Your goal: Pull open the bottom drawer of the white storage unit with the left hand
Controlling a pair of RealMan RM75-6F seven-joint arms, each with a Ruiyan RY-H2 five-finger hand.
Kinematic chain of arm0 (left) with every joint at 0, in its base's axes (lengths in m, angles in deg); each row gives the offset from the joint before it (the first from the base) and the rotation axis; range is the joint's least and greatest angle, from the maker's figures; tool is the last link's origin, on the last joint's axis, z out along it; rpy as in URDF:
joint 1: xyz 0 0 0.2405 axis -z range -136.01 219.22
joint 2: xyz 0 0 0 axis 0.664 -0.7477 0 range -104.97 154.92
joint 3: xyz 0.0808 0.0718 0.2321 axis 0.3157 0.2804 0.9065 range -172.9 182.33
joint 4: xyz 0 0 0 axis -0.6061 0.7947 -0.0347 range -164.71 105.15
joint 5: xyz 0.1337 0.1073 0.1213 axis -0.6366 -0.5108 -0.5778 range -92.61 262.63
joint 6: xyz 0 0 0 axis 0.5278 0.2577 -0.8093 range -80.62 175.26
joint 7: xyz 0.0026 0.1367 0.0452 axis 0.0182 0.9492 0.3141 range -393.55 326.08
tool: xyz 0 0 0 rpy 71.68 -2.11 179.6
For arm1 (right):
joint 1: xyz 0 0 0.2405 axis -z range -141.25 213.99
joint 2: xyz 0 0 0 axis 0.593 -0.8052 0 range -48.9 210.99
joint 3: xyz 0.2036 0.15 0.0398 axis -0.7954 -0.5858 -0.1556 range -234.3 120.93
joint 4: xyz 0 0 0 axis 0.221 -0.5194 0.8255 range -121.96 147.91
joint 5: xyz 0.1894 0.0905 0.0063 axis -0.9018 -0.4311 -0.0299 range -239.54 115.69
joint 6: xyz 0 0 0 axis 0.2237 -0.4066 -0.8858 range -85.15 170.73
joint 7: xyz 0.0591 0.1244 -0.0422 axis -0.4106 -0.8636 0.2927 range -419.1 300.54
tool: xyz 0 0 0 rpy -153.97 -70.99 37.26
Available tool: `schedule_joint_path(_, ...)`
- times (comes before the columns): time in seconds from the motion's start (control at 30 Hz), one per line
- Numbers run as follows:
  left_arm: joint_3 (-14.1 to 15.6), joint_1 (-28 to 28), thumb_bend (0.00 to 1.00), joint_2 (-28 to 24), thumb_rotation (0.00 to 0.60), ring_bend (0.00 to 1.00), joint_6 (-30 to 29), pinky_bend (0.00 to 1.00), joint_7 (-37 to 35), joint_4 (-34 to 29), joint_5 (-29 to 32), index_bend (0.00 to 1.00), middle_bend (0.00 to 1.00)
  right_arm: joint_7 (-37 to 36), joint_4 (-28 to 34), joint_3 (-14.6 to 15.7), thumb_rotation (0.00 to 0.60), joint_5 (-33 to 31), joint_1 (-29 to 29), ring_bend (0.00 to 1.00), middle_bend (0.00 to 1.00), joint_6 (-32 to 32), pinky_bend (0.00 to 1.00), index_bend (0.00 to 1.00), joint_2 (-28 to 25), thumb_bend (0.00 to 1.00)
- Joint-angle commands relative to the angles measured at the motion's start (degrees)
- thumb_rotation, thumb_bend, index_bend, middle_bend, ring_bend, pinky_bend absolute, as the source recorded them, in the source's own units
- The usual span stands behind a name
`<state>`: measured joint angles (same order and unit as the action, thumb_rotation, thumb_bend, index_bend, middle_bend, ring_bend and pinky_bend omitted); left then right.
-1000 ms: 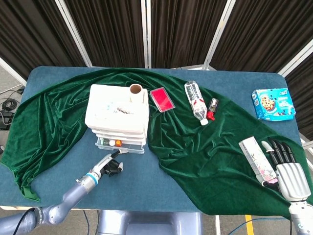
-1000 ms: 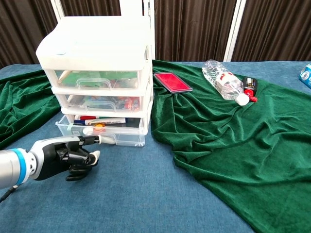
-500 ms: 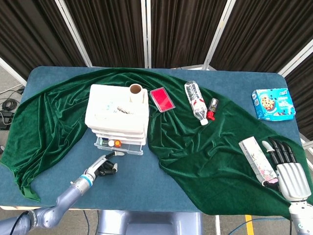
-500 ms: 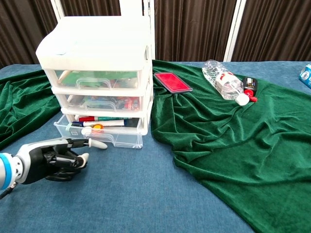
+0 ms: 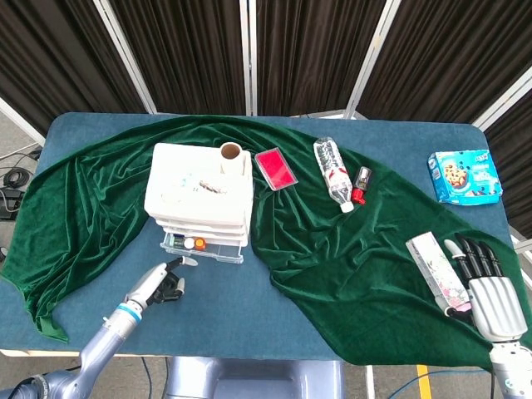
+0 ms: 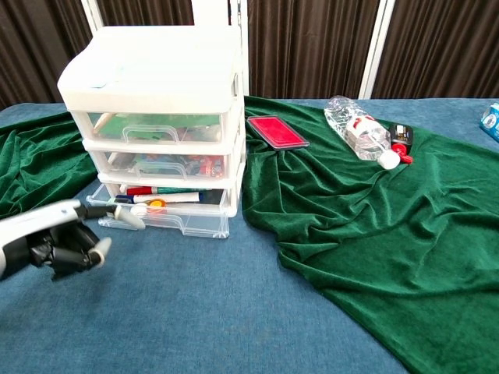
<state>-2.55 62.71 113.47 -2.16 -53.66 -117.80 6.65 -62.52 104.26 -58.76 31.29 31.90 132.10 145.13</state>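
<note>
bottom drawer (image 6: 168,212): pulled partly out at the storage unit's (image 6: 160,86) base, pens showing
left hand (image 6: 51,243): fingers curled, holding nothing, apart from drawer
step: pull not finished
next: re-grip drawer, pull further

We see the white storage unit (image 6: 156,117), 3 clear drawers, upright on the blue table; bottom drawer (image 6: 168,212) pulled partway out, pens inside.

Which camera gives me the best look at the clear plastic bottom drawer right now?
Chest view: the clear plastic bottom drawer faces the camera, pulled partly out with markers inside. Head view shows only a sliver of it from above, under the white storage unit.
</note>
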Motion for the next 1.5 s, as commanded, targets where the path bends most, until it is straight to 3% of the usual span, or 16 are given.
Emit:
schedule_joint_path(0.03,-0.3,-2.4,0.72,1.4,0.6,0.88,-12.7,0.81,19.4,-4.2,-1.8,0.25,0.91,0.2,0.1,0.0,0.6,0.0,0.0,0.0,0.0,-0.1,0.0,0.0,0.0,0.06)
schedule_joint_path(0.2,-2.1,-1.2,0.73,2.1,0.6,0.88,-13.8,0.82,28.8,-6.4,1.9,0.22,0.91,0.1,0.2,0.0,0.6,-0.2,0.0,0.0,0.0,-0.3,0.0,0.0,-0.1,0.06)
schedule_joint_path(0.3,-4.4,1.1,0.73,2.4,0.6,0.88,-12.9,0.82,39.2,-8.0,8.8,0.21,0.91,-0.1,0.1,0.0,0.6,-0.3,-0.1,0.0,0.0,-0.4,0.0,0.0,-0.1,0.06)
schedule_joint_path(0.53,-6.2,5.3,0.73,3.5,0.6,0.88,-12.2,0.82,52.2,-10.8,21.1,0.25,0.91,-0.3,0.0,0.0,0.6,-0.4,-0.2,0.0,0.0,-0.8,0.0,0.0,-0.1,0.06)
schedule_joint_path(0.7,-5.5,7.0,0.73,4.8,0.6,0.88,-12.3,0.82,54.3,-10.5,25.5,0.28,0.91,-0.6,0.1,0.0,0.6,-0.5,-0.1,0.0,0.0,-0.6,0.0,0.0,-0.3,0.06)
schedule_joint_path(0.97,-4.5,8.2,0.73,5.7,0.6,0.88,-13.2,0.82,53.8,-9.2,26.4,0.28,0.91,-0.6,0.0,0.0,0.6,-0.3,-0.2,0.0,0.0,-0.7,0.0,0.0,-0.3,0.06)
schedule_joint_path(1.3,-1.8,8.0,0.73,3.8,0.6,0.88,-14.8,0.82,52.5,-11.9,25.8,0.46,0.91,-1.1,0.2,-0.1,0.6,-0.5,0.0,0.0,0.0,-0.3,0.0,0.0,-0.5,0.06)
schedule_joint_path(1.5,0.4,7.4,0.73,2.1,0.6,0.88,-15.8,0.82,52.0,-14.2,24.4,0.5,0.91,-1.4,0.3,-0.1,0.6,-0.4,0.0,0.0,0.0,-0.4,0.0,0.0,-0.7,0.06)
